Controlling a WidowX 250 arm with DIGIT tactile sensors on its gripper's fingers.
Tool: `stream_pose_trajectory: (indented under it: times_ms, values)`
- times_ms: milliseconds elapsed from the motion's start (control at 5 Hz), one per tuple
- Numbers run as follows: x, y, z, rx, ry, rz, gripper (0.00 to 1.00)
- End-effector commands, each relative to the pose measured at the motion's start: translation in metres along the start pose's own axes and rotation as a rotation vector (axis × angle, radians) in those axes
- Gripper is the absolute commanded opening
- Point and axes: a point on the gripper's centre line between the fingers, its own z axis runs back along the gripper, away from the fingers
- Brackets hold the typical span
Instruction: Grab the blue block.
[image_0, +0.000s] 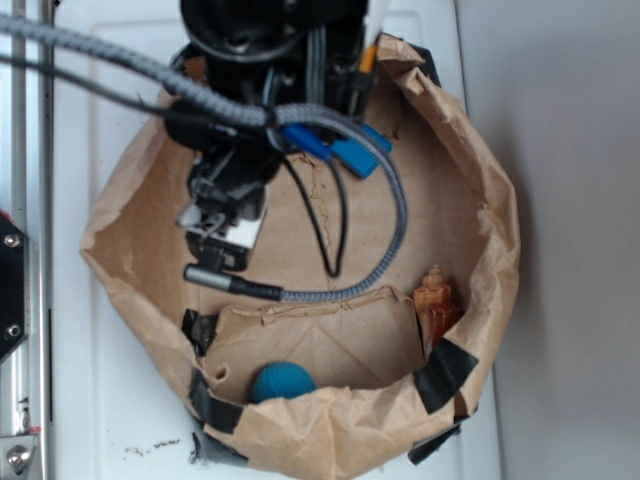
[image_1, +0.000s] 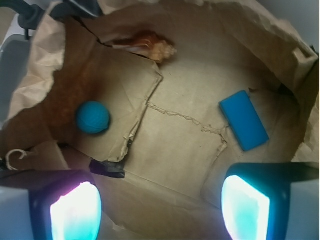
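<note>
Overhead, the arm and its cables hide part of the blue block (image_0: 355, 150), leaving a good part visible. Seen from the wrist, the claw (image_1: 160, 210) gapes wide with nothing between its glowing fingers (image_1: 245, 207), which are cut off at the bottom edge. The block (image_1: 243, 120) lies flat on the paper bag (image_1: 190, 85) floor, ahead and right; the teal ball (image_1: 93, 118) sits ahead left.

A crumpled brown paper tub (image_0: 480, 200), patched with black tape, is sitting on a white table (image_0: 90, 380). Lying on its floor are the blue block (image_1: 243, 120), a teal ball (image_1: 93, 118) and a shell (image_1: 150, 42).
</note>
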Motion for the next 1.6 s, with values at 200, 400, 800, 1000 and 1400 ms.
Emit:
stream_pose_trajectory:
  times_ms: [200,400,800,1000,1400]
  values:
    - [0.003,0.007,-0.02,-0.004,-0.05,-0.108,1.0]
    - [0.012,0.017,-0.048,0.036,-0.086,-0.2,1.0]
    - [0.038,0.048,-0.084,0.09,-0.032,-0.151,1.0]
    - [0.046,0.064,-0.083,0.115,-0.039,-0.111,1.0]
    - [0.042,0.085,-0.085,0.136,-0.072,-0.111,1.0]
